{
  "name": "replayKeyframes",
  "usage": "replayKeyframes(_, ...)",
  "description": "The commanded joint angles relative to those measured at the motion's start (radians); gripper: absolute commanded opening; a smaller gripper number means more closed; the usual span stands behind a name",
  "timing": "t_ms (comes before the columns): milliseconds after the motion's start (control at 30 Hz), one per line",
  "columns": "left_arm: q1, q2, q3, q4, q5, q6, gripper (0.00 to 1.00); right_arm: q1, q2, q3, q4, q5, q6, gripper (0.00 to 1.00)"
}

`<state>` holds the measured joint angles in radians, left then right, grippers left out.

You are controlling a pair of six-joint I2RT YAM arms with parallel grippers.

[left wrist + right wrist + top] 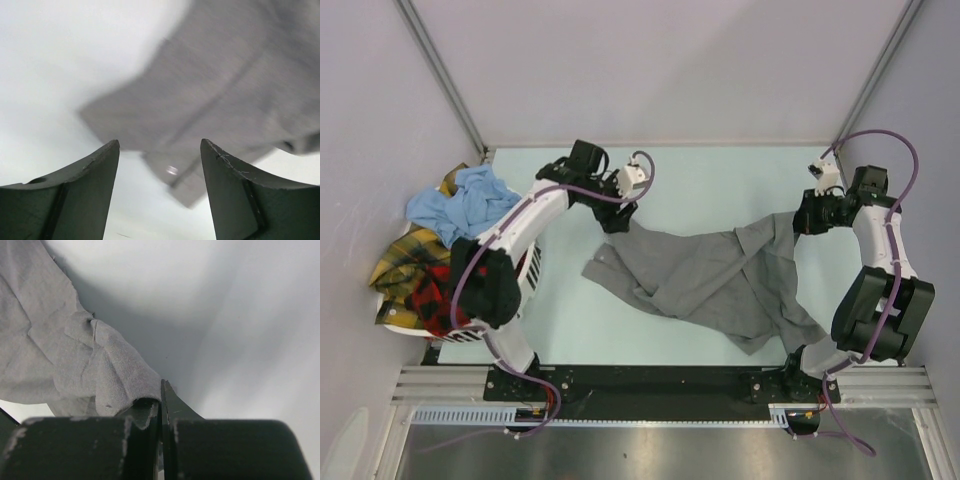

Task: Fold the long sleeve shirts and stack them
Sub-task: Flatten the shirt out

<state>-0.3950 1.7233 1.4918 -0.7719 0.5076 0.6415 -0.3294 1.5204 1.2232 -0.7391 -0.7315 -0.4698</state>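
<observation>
A plain grey long sleeve shirt [705, 275] lies crumpled across the middle of the table. My left gripper [618, 217] hovers at the shirt's upper left corner. In the left wrist view the left gripper [160, 145] is open and empty, with a blurred grey cuff [185, 175] below the jaws. My right gripper [804, 222] is shut on the shirt's upper right edge. In the right wrist view the grey cloth [115, 375] is pinched in the closed right gripper [161, 390]. Light blue [460, 205], yellow plaid [402, 262] and red-and-black plaid [432, 305] shirts are piled at the left.
A white slotted basket [532, 272] at the table's left edge holds the pile of shirts, partly hidden by my left arm. Grey walls enclose the table at the back and sides. A black rail [650, 385] runs along the near edge.
</observation>
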Motion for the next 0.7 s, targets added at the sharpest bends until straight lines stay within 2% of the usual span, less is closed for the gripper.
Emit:
replayKeyframes(0,0.033,0.218,0.237,-0.116,0.005,0.179,0.72,-0.005,0.012,0.065,-0.011,-0.022,-0.027,0.0)
replayKeyframes(133,0.031,0.396,0.462,-0.168,-0.03,0.216,0.72,0.0,0.023,0.082,-0.022,-0.023,-0.023,0.0)
replayKeyframes(300,0.028,0.565,0.63,-0.21,-0.109,0.214,0.72,0.001,0.034,0.096,-0.032,-0.028,-0.013,0.0)
replayKeyframes(433,0.022,0.59,0.552,-0.208,-0.2,0.257,0.77,0.004,0.041,0.102,-0.04,-0.037,-0.012,0.0)
replayKeyframes(567,0.012,0.566,0.437,-0.188,-0.257,0.276,0.74,0.007,0.046,0.098,-0.049,-0.036,-0.023,0.0)
replayKeyframes(667,0.012,0.515,0.296,-0.145,-0.273,0.28,0.72,0.004,0.047,0.096,-0.066,-0.026,-0.039,0.0)
